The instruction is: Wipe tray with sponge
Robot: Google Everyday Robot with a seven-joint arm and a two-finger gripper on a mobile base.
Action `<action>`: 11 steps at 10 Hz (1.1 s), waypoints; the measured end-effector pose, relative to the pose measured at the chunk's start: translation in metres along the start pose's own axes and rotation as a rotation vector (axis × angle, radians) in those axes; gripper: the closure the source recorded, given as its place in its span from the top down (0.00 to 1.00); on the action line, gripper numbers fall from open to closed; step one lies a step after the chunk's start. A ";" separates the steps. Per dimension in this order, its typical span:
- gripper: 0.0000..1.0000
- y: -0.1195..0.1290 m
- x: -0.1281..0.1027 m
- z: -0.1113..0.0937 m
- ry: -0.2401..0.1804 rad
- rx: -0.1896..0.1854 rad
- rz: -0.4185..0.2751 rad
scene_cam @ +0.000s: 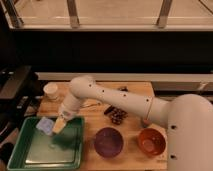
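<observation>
Desk (131, 129) carries everything. Green tray (34, 153) sits at its front-left corner, biggest item by far, with the purple bowl (109, 141) just beside its right rim.

I read the tray as stiff, light plastic with a slick floor. It could skate on the wood under a hard push, so I'd keep wipe pressure moderate.

Sponge (45, 125) is small, light blue, soft and near weightless. It will squash under grip. I'd hold it across the short sides, high up, so the underside stays free to wipe.

Pincer (60, 126) is over the tray's back half, pointing down-left. As far as I can tell it's clamped on the sponge's right end, and the block sticks out to the left. I can't tell if the sponge touches the tray floor.
</observation>
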 end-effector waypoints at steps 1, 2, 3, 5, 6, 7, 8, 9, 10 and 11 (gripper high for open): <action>0.00 -0.010 -0.011 0.018 -0.005 0.036 0.028; 0.00 -0.015 -0.018 0.028 -0.003 0.057 0.055; 0.00 -0.017 -0.023 0.033 -0.001 0.067 0.072; 0.00 -0.017 -0.022 0.032 -0.001 0.067 0.072; 0.00 -0.017 -0.022 0.033 -0.001 0.068 0.071; 0.00 -0.017 -0.022 0.032 -0.002 0.067 0.072; 0.00 -0.016 -0.023 0.033 -0.009 0.067 0.072; 0.00 -0.015 -0.021 0.037 -0.038 0.074 0.062; 0.00 -0.013 -0.019 0.047 -0.077 0.081 0.052; 0.00 -0.009 -0.020 0.062 -0.118 0.089 0.050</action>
